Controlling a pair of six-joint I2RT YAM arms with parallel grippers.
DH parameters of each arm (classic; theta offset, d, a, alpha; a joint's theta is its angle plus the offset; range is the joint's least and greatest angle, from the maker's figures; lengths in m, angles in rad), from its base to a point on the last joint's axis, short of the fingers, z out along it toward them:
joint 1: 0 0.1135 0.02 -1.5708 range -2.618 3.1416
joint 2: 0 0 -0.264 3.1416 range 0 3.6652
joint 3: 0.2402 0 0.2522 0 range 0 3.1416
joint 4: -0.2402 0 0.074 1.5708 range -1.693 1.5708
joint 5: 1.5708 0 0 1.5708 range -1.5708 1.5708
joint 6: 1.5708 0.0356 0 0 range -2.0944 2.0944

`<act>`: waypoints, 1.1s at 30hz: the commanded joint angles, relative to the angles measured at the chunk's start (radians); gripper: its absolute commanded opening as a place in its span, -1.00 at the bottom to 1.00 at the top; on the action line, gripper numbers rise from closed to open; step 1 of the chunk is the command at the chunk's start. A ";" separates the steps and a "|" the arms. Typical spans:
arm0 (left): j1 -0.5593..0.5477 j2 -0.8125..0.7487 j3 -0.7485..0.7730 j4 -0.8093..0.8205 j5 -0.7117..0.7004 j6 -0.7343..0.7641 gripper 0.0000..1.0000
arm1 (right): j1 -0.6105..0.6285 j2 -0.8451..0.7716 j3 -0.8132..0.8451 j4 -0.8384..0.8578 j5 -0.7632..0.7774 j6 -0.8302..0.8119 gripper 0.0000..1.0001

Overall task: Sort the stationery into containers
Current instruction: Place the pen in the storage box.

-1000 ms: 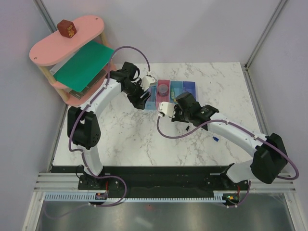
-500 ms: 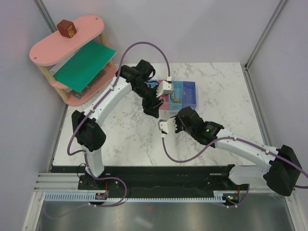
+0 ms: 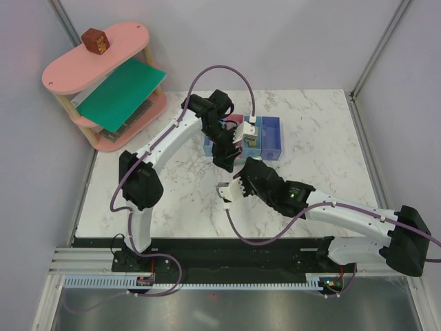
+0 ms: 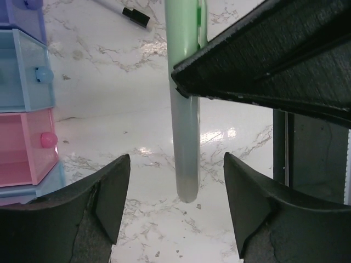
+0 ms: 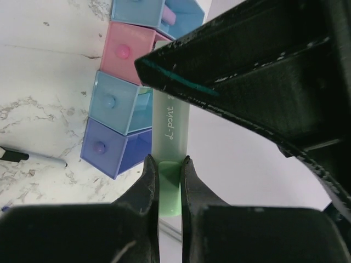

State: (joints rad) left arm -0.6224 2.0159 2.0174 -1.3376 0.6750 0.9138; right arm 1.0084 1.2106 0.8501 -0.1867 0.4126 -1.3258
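My right gripper [image 5: 167,164] is shut on a mint-green stick pen [image 5: 170,123] and holds it in the air near the containers. In the left wrist view the same pen [image 4: 184,115] hangs above the table, its end between my open left gripper's [image 4: 175,161] spread fingers, without touching them. In the top view the left gripper [image 3: 227,157] is just above the right gripper [image 3: 242,170]. The four bins stand in a row: light blue [image 5: 137,11], pink [image 5: 129,52], blue [image 5: 115,101] and violet [image 5: 107,148]. In the top view [image 3: 265,134] the left arm partly hides them.
A thin black pen [image 4: 123,11] lies on the marble in front of the bins and also shows in the right wrist view [image 5: 33,159]. The pink oval shelf [image 3: 65,69] with the green sheet [image 3: 120,93] and the brown block [image 3: 94,40] stands at the back left.
The left arm has swung right, over the bins, toward the right gripper. The right arm has risen a little, holding the pen, and now hides the loose pens on the table.
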 commanded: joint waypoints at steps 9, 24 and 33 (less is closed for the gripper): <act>-0.016 0.015 0.052 -0.199 0.017 0.042 -0.89 | 0.032 0.056 0.136 0.062 0.064 -0.009 -1.00; -0.014 -0.011 -0.043 -0.095 -0.018 -0.055 -0.96 | 0.042 0.001 0.153 0.035 0.045 0.138 0.96; 0.068 -0.040 -0.140 0.170 -0.078 -0.294 -0.96 | 0.041 -0.198 0.116 -0.276 0.000 0.434 0.96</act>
State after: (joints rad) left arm -0.6025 2.0205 1.8805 -1.2961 0.6434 0.7811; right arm 1.0492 1.1271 0.9470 -0.3584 0.4236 -1.0538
